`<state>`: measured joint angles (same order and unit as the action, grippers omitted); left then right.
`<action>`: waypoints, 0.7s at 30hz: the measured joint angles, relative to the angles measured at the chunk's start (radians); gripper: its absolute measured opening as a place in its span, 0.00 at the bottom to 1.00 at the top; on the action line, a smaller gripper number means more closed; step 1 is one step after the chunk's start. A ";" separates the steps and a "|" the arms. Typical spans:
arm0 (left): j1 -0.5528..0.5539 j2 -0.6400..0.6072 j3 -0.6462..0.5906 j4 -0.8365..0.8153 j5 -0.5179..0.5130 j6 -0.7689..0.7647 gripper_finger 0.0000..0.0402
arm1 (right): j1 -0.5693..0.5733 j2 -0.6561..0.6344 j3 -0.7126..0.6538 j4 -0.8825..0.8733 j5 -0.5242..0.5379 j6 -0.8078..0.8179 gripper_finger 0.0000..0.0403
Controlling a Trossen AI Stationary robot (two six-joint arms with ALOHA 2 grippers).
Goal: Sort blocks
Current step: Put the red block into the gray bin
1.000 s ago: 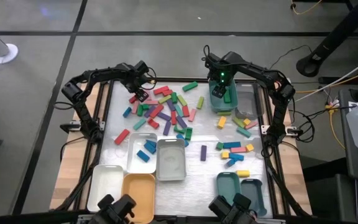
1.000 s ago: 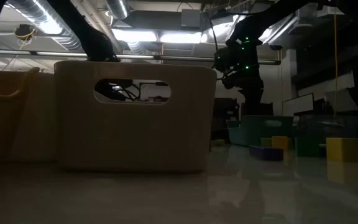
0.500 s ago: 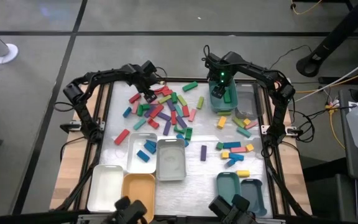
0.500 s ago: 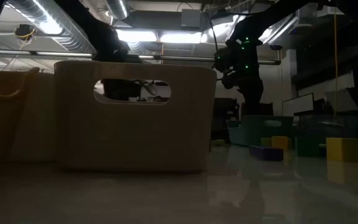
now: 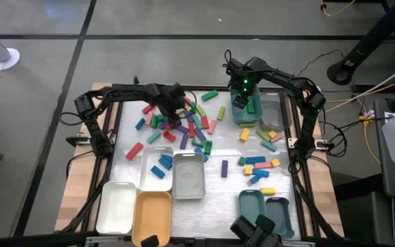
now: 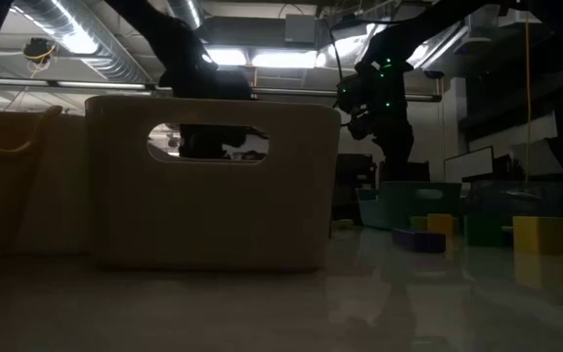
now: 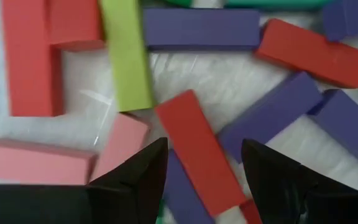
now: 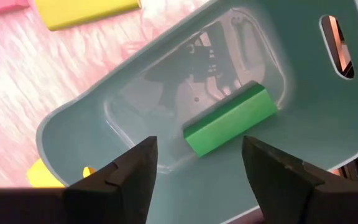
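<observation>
Hovering low over the main pile, your left gripper has its fingers apart with a red block lying between the tips. It's lined up to straddle that block's narrow width, so it looks like a pick setup, nothing clamped yet. Purple, pink and lime blocks crowd close around it, so a clean close could nudge neighbours.

Your right gripper sits over the teal tray at the far right of the table, fingers spread and empty. A green block lies flat on the tray floor directly below, which reads as a finished drop: jaws apart to let it go, arm parked above.

The blocks are mostly heaped at the table's far middle, with a smaller scatter on the right and a few blue ones in the white tray near the front.

Versus a second ago: the left arm has swept from the pile's far-left edge toward its middle. The right arm hasn't moved. Neither gripper's spread has changed.
</observation>
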<state>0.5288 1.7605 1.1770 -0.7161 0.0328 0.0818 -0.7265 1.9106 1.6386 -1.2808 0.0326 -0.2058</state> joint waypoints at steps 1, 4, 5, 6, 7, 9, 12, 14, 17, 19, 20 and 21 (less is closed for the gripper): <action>-0.008 0.004 0.000 0.001 -0.008 0.000 0.48 | 0.000 0.000 0.000 0.000 0.000 0.000 0.58; -0.020 0.026 -0.001 0.002 -0.051 -0.020 0.48 | 0.000 0.000 0.000 0.000 0.000 0.000 0.58; -0.021 0.038 -0.001 0.009 -0.065 -0.031 0.48 | 0.000 0.000 0.000 0.000 0.000 0.000 0.58; -0.020 0.049 -0.001 0.017 -0.071 -0.044 0.48 | 0.000 0.000 0.000 0.000 0.000 0.000 0.58; -0.019 0.057 -0.001 0.026 -0.082 -0.050 0.48 | 0.000 0.000 0.000 0.000 0.000 0.000 0.58; -0.019 0.066 -0.002 0.052 -0.090 -0.059 0.48 | 0.000 0.000 0.000 0.000 0.000 0.000 0.58; -0.019 0.067 -0.002 0.087 -0.096 -0.092 0.48 | 0.000 0.000 0.000 0.000 0.000 0.000 0.58; -0.017 0.067 -0.002 0.085 -0.096 -0.100 0.48 | 0.000 0.000 0.000 0.000 0.000 0.000 0.58; -0.015 0.067 -0.002 0.062 -0.096 -0.109 0.48 | 0.000 0.000 0.000 0.000 0.000 0.000 0.58; -0.017 0.067 -0.002 0.048 -0.096 -0.112 0.48 | 0.000 0.000 0.000 0.000 0.000 0.000 0.58; -0.019 0.067 -0.002 0.040 -0.096 -0.114 0.48 | 0.000 0.000 0.000 0.000 0.000 0.000 0.58; -0.022 0.067 -0.002 0.036 -0.096 -0.122 0.48 | 0.000 0.000 0.000 0.000 0.000 0.000 0.58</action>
<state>0.5070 1.8271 1.1755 -0.6799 -0.0631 -0.0405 -0.7265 1.9106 1.6386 -1.2812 0.0330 -0.2058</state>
